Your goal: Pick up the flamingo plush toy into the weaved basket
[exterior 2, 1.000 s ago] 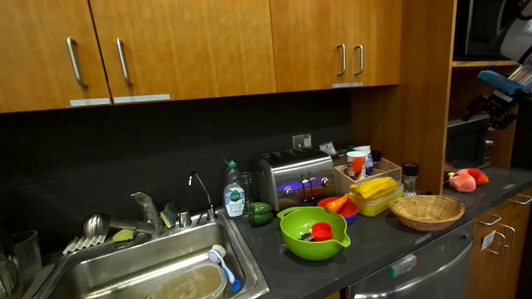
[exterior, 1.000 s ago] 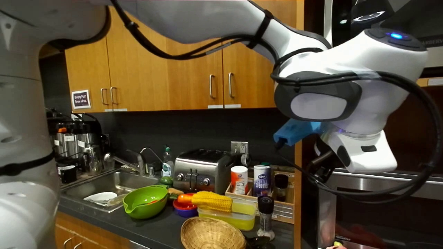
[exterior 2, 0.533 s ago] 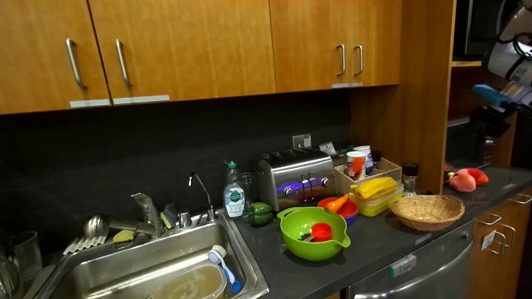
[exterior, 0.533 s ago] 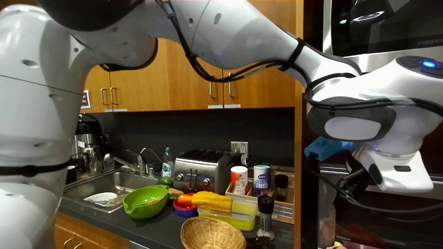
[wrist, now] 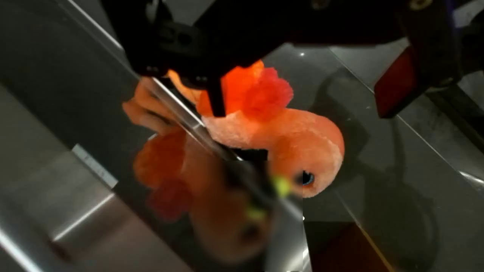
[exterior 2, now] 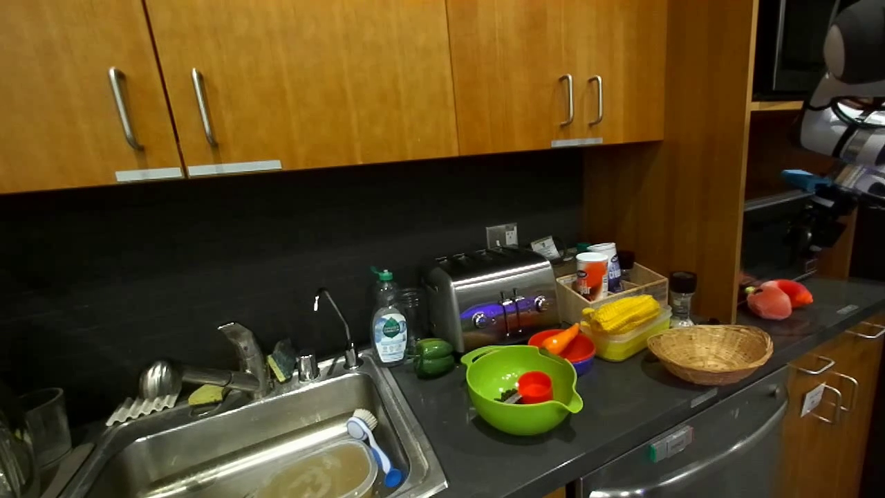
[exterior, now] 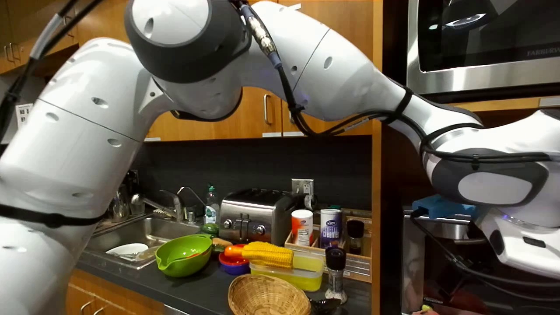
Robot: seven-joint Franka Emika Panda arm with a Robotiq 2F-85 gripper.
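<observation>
Our white robot arm [exterior: 332, 74] has just swung lower and farther out; we judge the approach nearly over, the grasp still ahead. It arches high, then slopes down. On the grey bench [exterior 2: 619, 407], a round tan wicker basket [exterior 2: 711, 354] sits well apart from our black gripper [wrist: 302, 115], spread wide; below it lies a pink-orange flamingo plush toy [wrist: 272, 126].

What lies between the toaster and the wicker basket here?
Both exterior views show a yellow container with a corn cob on it between the toaster and the wicker basket.
</observation>
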